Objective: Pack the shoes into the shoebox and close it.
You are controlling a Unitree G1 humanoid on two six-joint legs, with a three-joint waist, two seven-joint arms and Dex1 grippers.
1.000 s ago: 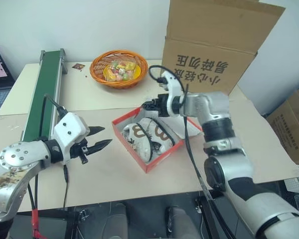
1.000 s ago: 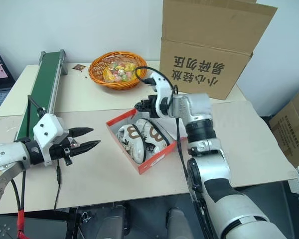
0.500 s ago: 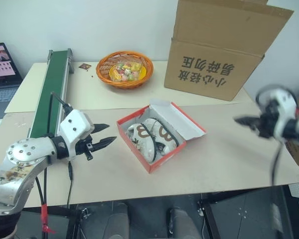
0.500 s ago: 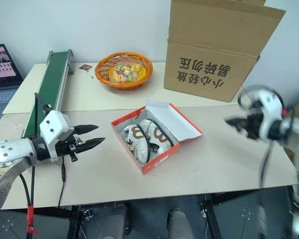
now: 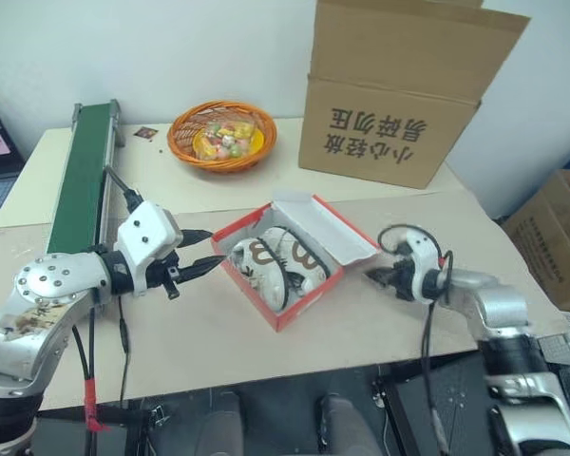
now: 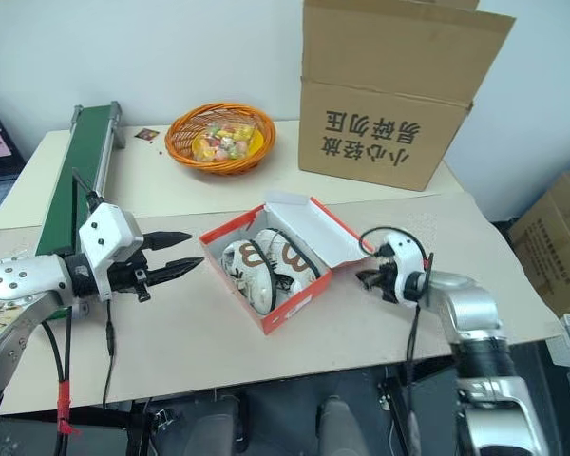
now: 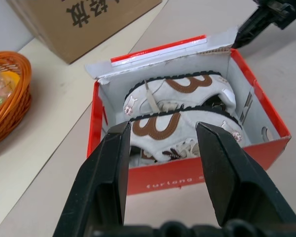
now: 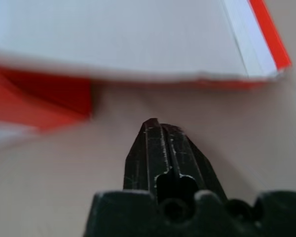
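Bench (image 5: 218, 323): carries all items. Carton (image 5: 404, 90) at rear, conveyor (image 5: 81, 176) on robot's left, basket (image 5: 221, 135) between them; none are part of the task.

Shoebox (image 5: 283, 313): mid-bench, open, lid (image 5: 328, 226) folded back toward robot's right. Shoes (image 7: 180, 126): both inside, side by side, soles toward the lid side.

L hand (image 5: 198, 252): fingers parted, empty, just beside the box's near-left wall, aimed at it. R hand (image 6: 366, 278): fingers pressed together, empty, low on bench just beside lid's outer edge.

Step in hand (judged): closing. R tip should slide under the lid's free edge and lift it over the hinge; L hand braces the box so it doesn't skid. Check laces are tucked in before pressing down.
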